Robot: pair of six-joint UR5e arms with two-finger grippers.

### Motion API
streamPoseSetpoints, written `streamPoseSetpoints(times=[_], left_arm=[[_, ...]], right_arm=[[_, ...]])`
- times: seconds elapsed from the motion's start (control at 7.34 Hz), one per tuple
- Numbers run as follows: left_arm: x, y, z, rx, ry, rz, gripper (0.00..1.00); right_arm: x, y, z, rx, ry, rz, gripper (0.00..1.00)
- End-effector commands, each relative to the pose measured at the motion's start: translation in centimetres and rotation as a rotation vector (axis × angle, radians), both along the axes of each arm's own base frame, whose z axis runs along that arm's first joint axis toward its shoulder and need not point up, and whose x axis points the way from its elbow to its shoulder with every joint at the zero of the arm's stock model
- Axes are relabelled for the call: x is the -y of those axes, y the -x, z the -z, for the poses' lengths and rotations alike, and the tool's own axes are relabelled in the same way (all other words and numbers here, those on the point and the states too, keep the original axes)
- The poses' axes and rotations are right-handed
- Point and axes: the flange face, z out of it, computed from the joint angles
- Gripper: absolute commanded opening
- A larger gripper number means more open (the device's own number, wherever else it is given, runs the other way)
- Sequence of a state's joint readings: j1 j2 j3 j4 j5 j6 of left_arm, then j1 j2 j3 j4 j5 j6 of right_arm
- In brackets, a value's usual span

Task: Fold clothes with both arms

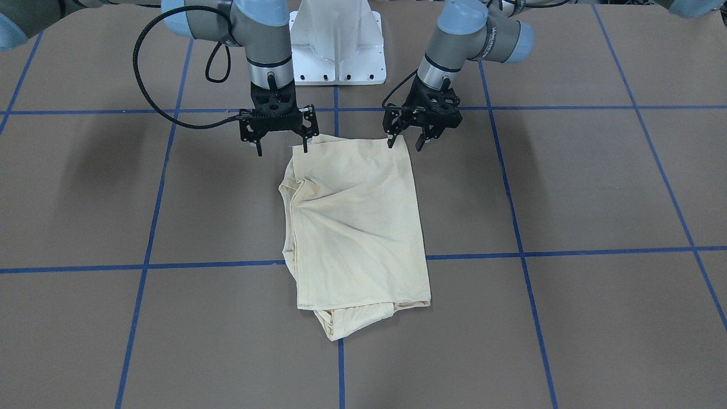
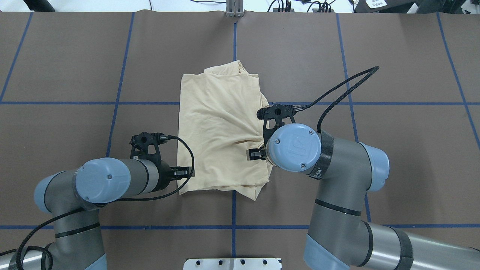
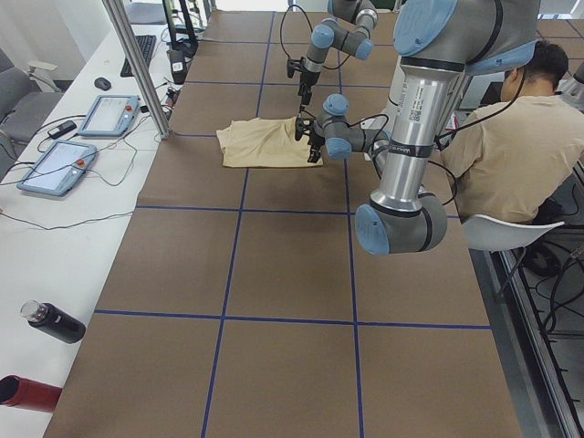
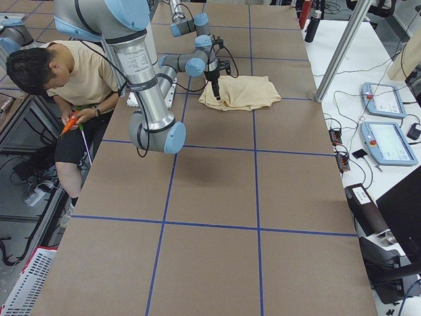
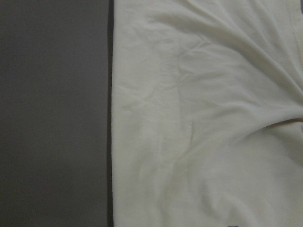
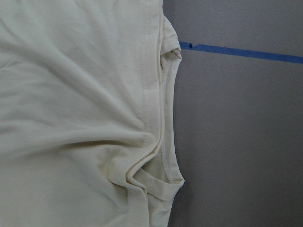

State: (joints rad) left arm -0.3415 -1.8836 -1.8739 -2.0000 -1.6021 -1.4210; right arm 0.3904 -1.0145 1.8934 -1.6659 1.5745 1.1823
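**A:** Facing camera: the folded, pale cream-yellow cloth shirt (image 1: 355,216) lies mid brown, blue-taped table (image 1: 596,187). The black two-finger left gripper (image 1: 405,145) and right gripper (image 1: 283,149) hang wide open, empty, at its robot-side edge.

**B:** Overhead: central too. Limp, light fabric, I judge; pinch both robot-side corners.

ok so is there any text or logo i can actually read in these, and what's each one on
"UR", a faint embossed logo: on the blue joint cap of the right arm.
White lettering on the black band beside that cap: too small to read.
Printed label on the left arm, along its silver tube: too blurred to read.
The shirt: no print or tag shows in any view.
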Motion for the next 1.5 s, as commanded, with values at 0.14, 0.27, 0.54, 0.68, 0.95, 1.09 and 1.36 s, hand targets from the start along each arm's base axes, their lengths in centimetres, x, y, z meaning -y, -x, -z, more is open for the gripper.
streamPoseSetpoints(times=[0.14,0.27,0.54,0.68,0.95,1.09,1.36], left_arm=[[-0.9,-1.4,-1.0,0.051,0.019,-0.023,0.45],[-1.0,-1.4,-0.9,0.049,0.018,-0.024,0.45],[-1.3,-1.7,-0.9,0.059,0.023,-0.031,0.43],[-2.0,-2.1,-0.9,0.058,0.022,-0.045,0.43],[-2.1,-2.3,-0.4,0.050,0.021,-0.050,0.42],[-2.4,-2.4,-0.4,0.050,0.020,-0.054,0.41],[-2.5,-2.5,-0.5,0.052,0.021,-0.056,0.31]], right_arm=[[-0.2,0.2,-0.5,-0.009,0.002,0.004,1.00],[-0.3,0.4,-0.4,-0.009,0.002,0.007,1.00],[-0.3,0.4,-0.4,-0.009,0.002,0.007,1.00],[-0.3,0.4,-0.4,-0.009,0.002,0.007,1.00],[-0.3,0.4,-0.5,-0.010,0.003,0.007,1.00],[-0.3,0.4,-0.5,-0.010,0.003,0.007,1.00],[-0.4,0.5,-0.5,-0.008,0.003,0.008,1.00]])
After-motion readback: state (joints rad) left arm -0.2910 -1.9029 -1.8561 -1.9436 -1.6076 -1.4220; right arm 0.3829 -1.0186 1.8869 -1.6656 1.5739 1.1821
